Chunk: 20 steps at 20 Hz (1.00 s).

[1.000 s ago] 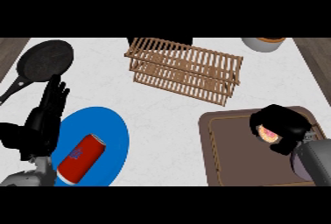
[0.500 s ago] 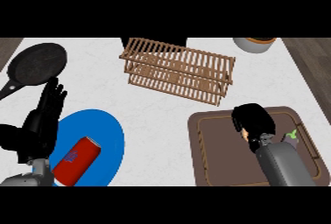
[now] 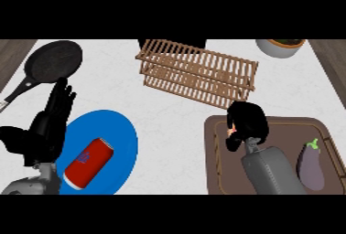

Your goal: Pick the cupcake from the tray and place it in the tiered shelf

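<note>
My right hand (image 3: 247,119) hangs over the far left corner of the brown tray (image 3: 219,183), just short of the wooden tiered shelf (image 3: 199,71). Its fingers are curled round the cupcake (image 3: 232,131). Only a small pink-orange sliver of the cupcake shows under the hand. The shelf stands tilted at the middle back of the counter, its slats bare. At the left edge my left hand (image 3: 47,125) rests open with fingers pointing up.
A purple eggplant (image 3: 310,162) lies on the tray's right side. A red can (image 3: 88,162) lies on a blue plate (image 3: 118,132) beside the left hand. A black frying pan (image 3: 51,61) sits at the back left, a pot (image 3: 280,46) at the back right.
My right hand has travelled left and away from me across the tray with the cupcake, ending near the shelf. The eggplant has come into view. The left hand stayed put.
</note>
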### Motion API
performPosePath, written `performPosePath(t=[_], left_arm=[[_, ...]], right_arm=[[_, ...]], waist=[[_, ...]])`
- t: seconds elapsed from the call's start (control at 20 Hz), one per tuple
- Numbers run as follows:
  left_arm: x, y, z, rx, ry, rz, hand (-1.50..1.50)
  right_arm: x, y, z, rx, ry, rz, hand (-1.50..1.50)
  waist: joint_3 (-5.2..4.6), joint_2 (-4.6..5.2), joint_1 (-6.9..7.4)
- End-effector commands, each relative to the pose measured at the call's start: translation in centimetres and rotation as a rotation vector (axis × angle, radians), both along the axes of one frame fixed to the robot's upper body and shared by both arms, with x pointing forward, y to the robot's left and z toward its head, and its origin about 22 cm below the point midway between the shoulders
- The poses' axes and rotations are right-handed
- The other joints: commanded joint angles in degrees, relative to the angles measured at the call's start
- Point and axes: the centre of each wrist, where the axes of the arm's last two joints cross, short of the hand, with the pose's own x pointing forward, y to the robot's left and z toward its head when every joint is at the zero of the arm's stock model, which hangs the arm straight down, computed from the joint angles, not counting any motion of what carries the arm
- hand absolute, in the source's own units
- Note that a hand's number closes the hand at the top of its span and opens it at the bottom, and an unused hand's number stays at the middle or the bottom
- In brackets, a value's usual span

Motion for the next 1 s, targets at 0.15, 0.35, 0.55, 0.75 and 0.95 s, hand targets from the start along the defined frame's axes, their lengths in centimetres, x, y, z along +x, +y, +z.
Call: performPosePath(t=[0.15, 0.35, 0.55, 0.75, 0.95], left_arm=[[0.4, -0.1, -0.3, 0.006, 0.023, -0.037, 0.0], [0.7, -0.6, -0.2, 0.001, 0.007, -0.039, 0.0], [0.9, -0.8, -0.3, -0.008, 0.019, -0.028, 0.0], [0.9, -1.3, 0.5, 0.012, 0.004, -0.017, 0.0], [0.9, 0.4, 0.5, 0.023, 0.002, -0.008, 0.0]], right_arm=[[-0.6, 5.9, 8.2, 0.358, -0.315, -0.192, 1.5], [-1.6, 9.7, 12.6, 0.4, -0.459, -0.316, 1.5], [-3.5, 12.7, 15.8, 0.374, -0.556, -0.405, 1.5], [-3.3, 13.7, 16.2, 0.298, -0.564, -0.437, 1.5], [-1.9, 14.0, 18.6, 0.316, -0.641, -0.471, 1.5]], waist=[[0.67, -0.11, 2.06], [0.34, -0.16, 2.41], [0.33, -0.22, 0.51], [0.43, -0.11, 0.37], [0.4, 0.29, 0.94]])
